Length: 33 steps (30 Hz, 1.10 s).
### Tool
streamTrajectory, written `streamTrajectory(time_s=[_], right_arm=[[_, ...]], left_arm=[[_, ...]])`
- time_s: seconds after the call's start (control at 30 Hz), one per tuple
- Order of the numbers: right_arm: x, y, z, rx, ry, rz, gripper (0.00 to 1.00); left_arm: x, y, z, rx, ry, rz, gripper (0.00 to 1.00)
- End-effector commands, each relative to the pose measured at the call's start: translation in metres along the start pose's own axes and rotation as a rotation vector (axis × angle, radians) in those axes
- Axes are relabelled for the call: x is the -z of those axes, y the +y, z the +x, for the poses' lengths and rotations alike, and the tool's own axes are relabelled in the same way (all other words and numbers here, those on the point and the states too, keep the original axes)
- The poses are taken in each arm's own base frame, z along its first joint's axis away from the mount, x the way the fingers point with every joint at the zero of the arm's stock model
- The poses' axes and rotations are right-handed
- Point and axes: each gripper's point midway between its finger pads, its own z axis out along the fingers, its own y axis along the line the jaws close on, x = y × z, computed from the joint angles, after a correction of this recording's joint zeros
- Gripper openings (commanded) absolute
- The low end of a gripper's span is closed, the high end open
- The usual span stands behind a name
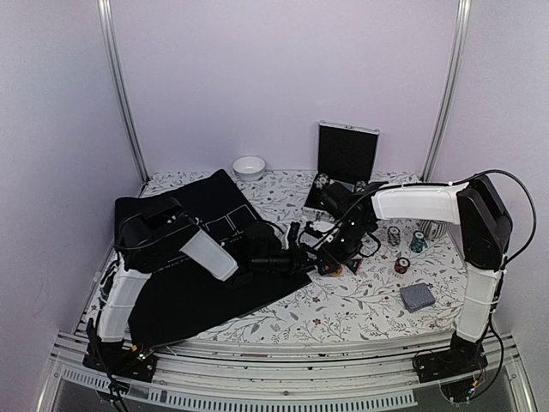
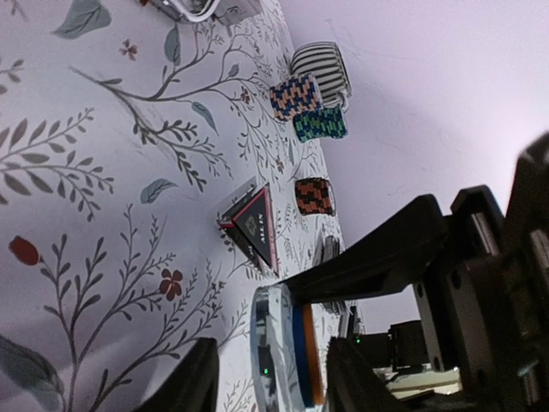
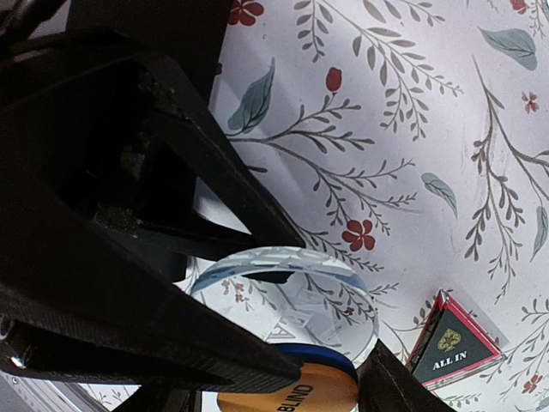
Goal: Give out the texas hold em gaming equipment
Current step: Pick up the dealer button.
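Observation:
A clear greyish round button [image 3: 287,296], stacked face to face with a blue and an orange "BLIND" disc [image 3: 287,396], hangs just above the cloth. My right gripper [image 3: 279,395] is shut on the stack's rim. My left gripper [image 2: 274,378] stands open astride the stack's flat faces [image 2: 279,356], with a gap on the clear side. Both grippers meet mid-table, left gripper [image 1: 313,251] beside right gripper [image 1: 333,262]. The black-red triangular marker [image 2: 253,225] lies close by, also in the right wrist view [image 3: 450,348]. Poker chip stacks [image 1: 401,249] and the card deck [image 1: 418,297] sit to the right.
A black mat [image 1: 197,275] covers the left of the floral tablecloth [image 1: 360,309]. The silver-edged black case [image 1: 347,154] stands open at the back, with a white bowl [image 1: 249,167] to its left. A striped object stands behind the coloured chip stacks.

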Motion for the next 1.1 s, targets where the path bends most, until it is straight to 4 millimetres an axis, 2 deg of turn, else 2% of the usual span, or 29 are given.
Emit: streamTrajectory(time_s=[0.0, 0.1, 0.27, 0.43, 0.57, 0.77, 0.9, 1.07], right_arm=[[-0.009, 0.0, -0.001, 0.009, -0.003, 0.003, 0.4], [-0.012, -0.002, -0.001, 0.007, 0.0, 0.014, 0.4], [-0.019, -0.008, 0.002, -0.001, 0.011, 0.038, 0.4], [-0.024, -0.009, 0.004, 0.0, 0.016, 0.04, 0.41], [-0.029, -0.012, 0.011, -0.002, 0.033, 0.056, 0.48], [-0.03, -0.015, 0.019, -0.013, 0.042, 0.072, 0.56], [-0.013, -0.011, 0.014, -0.013, 0.005, 0.065, 0.66], [0.044, 0.01, -0.012, 0.018, -0.161, -0.012, 0.85]], left_arm=[[-0.007, 0.001, 0.007, -0.018, 0.017, 0.017, 0.38], [-0.008, 0.009, 0.009, 0.004, 0.022, 0.001, 0.27], [-0.009, 0.014, 0.01, -0.003, 0.023, -0.021, 0.17], [-0.012, 0.017, 0.009, 0.004, 0.025, -0.038, 0.04], [-0.014, 0.025, 0.009, 0.005, 0.028, -0.071, 0.0], [-0.011, 0.026, 0.003, -0.049, 0.007, -0.117, 0.0], [-0.007, 0.007, -0.011, -0.138, -0.029, -0.115, 0.0], [0.0, -0.03, -0.031, -0.309, -0.06, -0.123, 0.0]])
